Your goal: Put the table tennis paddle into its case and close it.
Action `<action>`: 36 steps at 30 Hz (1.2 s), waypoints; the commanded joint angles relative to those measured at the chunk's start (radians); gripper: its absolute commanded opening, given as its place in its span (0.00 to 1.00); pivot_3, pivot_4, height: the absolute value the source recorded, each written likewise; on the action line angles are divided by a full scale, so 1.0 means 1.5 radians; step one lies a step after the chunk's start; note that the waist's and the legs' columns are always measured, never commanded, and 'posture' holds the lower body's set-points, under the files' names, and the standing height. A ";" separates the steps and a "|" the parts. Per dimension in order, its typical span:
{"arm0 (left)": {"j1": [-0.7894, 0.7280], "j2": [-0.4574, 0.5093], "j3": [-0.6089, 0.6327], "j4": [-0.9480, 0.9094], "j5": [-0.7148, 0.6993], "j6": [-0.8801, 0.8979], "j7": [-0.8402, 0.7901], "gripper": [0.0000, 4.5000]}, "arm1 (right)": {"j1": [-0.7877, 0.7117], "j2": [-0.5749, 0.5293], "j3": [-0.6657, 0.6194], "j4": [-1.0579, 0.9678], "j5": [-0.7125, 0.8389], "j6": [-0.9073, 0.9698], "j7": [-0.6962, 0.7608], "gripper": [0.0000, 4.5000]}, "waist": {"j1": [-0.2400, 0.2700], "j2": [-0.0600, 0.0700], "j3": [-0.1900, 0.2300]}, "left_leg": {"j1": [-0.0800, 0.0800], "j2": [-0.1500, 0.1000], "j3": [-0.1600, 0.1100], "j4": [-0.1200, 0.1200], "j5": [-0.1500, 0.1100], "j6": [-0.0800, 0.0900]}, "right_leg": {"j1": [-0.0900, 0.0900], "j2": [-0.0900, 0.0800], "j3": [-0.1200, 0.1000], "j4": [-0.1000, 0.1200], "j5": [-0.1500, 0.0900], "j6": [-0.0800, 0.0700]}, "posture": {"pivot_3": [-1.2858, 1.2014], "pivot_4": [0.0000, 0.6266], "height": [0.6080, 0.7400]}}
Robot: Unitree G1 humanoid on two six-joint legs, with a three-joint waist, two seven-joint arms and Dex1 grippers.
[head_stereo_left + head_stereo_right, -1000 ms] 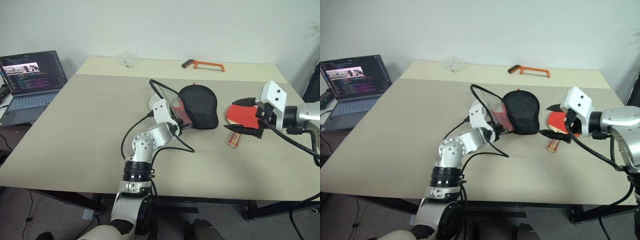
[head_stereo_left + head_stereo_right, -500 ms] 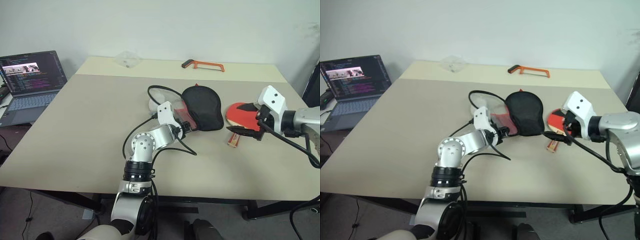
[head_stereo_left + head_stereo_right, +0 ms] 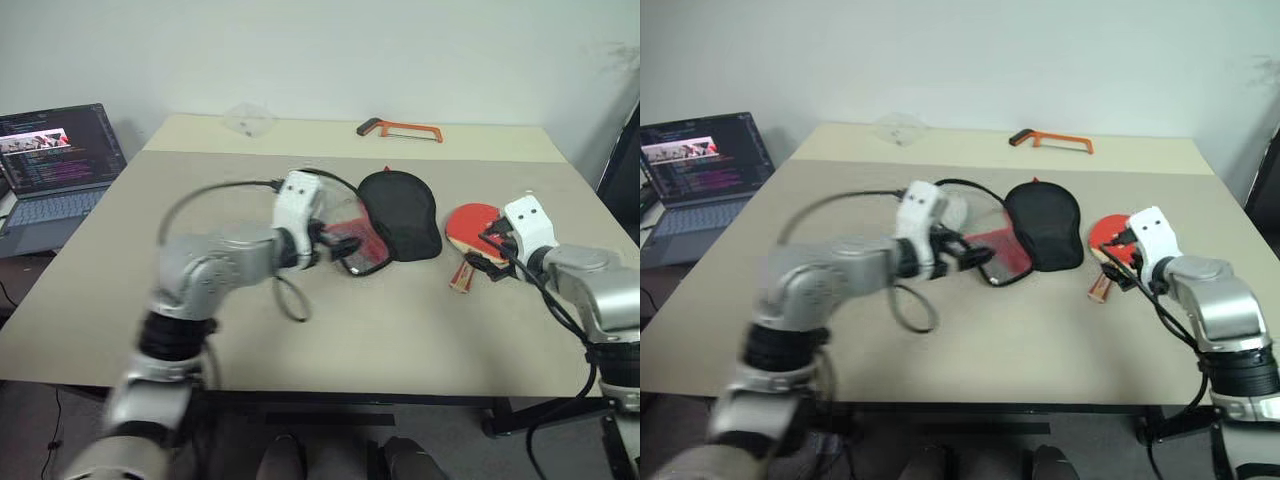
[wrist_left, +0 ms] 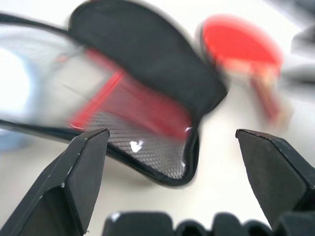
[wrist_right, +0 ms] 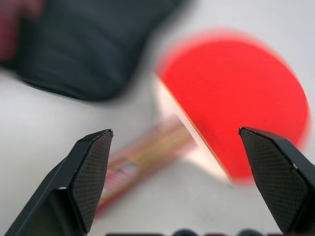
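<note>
On the table [image 3: 150,300], red-faced table tennis paddle [image 3: 472,226] lying flat beside the case [image 3: 385,222], just ahead of the right gripper [image 3: 492,243], spread wide, holding nothing. Left gripper [image 3: 340,245] now released, backed off the mesh flap.
</note>
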 commanded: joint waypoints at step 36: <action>0.019 -0.026 -0.067 0.069 0.293 -0.180 -0.291 1.00 | -0.219 0.387 -0.291 0.205 -0.094 0.033 -0.482 0.80 | -0.003 0.000 0.000 | -0.002 0.002 0.001 0.000 0.001 0.003 | -0.004 0.001 0.000 0.003 0.000 -0.001 | 0.52 0.24 1.00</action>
